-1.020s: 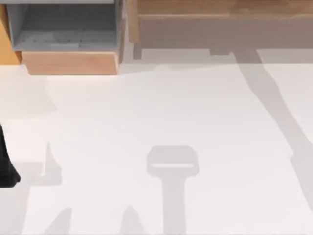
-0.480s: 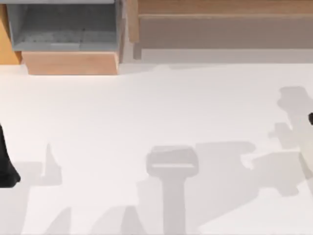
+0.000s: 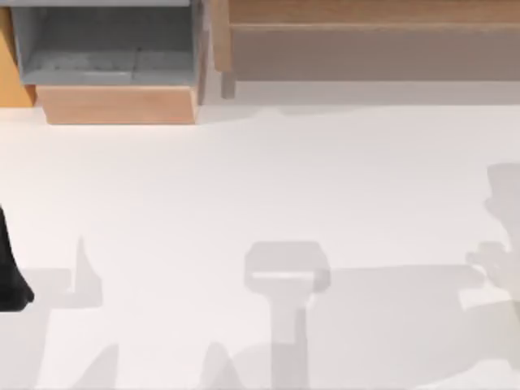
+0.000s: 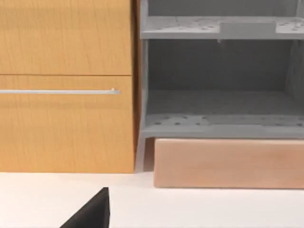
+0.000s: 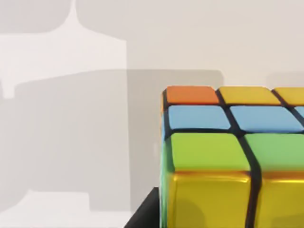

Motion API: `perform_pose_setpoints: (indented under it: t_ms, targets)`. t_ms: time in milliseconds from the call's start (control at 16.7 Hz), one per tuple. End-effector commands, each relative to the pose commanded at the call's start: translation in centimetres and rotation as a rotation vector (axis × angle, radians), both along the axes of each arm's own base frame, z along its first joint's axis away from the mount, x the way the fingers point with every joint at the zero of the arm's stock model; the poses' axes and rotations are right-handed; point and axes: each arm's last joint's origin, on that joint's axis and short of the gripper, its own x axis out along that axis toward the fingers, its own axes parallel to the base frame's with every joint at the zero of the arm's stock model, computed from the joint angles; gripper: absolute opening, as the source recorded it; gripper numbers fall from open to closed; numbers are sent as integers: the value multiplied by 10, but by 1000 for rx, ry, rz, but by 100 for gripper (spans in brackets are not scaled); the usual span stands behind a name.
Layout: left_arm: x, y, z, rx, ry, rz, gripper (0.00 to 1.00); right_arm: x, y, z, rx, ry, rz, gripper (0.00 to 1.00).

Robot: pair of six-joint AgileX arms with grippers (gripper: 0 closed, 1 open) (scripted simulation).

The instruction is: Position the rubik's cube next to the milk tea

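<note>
looking through the right wrist view, you see the rubik's cube [image 5: 228,152] close up over the white table [image 5: 71,142]; whether the right gripper grips it, you cannot tell. your left arm [image 3: 10,276] sits parked at the table's left edge, facing a wooden cabinet [image 4: 66,85] and grey shelf [image 4: 218,126].

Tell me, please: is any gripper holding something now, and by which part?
It cannot be told for sure. The rubik's cube sits very close in the right wrist view, above the white table, which suggests the right arm carries it, but the place of the hold is hidden.
</note>
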Motion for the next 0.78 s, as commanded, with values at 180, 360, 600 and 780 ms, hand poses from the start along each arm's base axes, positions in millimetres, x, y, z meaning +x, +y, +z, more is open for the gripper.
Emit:
perform_pose_setpoints:
  t_ms: [180,360,600,780]
  targets:
    - [0,0,0,0,0,0,100,1,1,-1,-1,-1,9,0]
    - [0,0,0,0,0,0,100,4,4,-1,6,-27,43,0]
    - [0,0,0,0,0,0,100,13,9,6,49,-104,93,0]
    - [0,0,0,0,0,0,100,17,11,10,90,-145,107,0]
